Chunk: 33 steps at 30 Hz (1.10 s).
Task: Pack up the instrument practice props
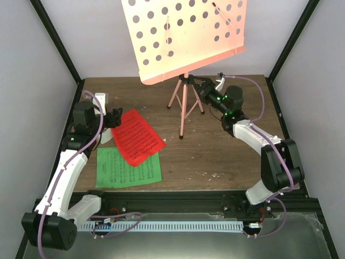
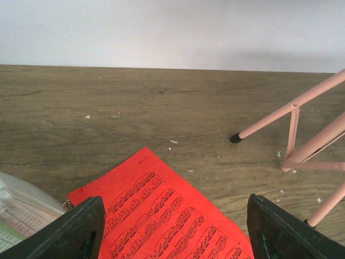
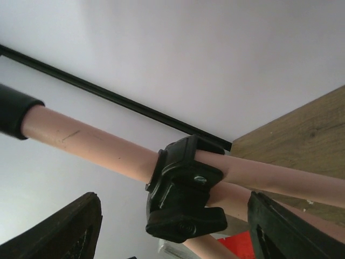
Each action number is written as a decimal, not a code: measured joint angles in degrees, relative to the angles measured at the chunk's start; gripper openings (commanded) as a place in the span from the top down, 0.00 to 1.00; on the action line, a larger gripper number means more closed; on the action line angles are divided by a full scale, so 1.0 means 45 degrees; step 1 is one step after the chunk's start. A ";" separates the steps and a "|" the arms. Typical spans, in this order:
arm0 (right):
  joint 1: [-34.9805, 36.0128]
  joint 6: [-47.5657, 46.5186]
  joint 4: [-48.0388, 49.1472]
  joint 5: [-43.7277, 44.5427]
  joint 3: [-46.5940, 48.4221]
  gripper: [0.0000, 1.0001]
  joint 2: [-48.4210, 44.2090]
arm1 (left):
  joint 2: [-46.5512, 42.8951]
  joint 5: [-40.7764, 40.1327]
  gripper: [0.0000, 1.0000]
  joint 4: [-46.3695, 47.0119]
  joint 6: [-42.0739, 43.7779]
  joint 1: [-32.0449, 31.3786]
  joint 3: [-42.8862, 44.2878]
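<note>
1. Pink tripod music stand with a hole-dotted desk stands upright at the far middle of the brown wooden bench.
2. The right tool is just right of the stand's pole. It is released, with its fingers wide on each side of the black clamp. The pole runs across between them, untouched. The right arm is the nearer one.
3. The left tool is released too, above the red sheet-music page, which lies partly over the green sheet-music page.
4. The small white metronome is mostly hidden behind the left arm.
</note>
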 measured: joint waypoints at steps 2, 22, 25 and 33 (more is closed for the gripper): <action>0.0000 0.0437 -0.0087 0.0083 0.0000 0.30 0.0000 | 0.0000 -0.0005 0.27 0.0000 -0.0005 0.0000 0.0000; -0.0024 0.2851 -0.0063 -0.0010 -0.0005 0.83 0.0185 | 0.0000 0.0000 0.27 0.0000 -0.0005 0.0000 0.0000; -0.0024 0.2948 0.0180 -0.0019 -0.0049 0.87 0.0267 | 0.0000 0.0000 0.27 -0.0005 -0.0005 0.0000 0.0000; -0.0024 0.2055 0.0636 -0.0063 -0.0141 0.95 0.0345 | 0.0000 0.0000 0.27 0.0000 0.0000 0.0000 0.0000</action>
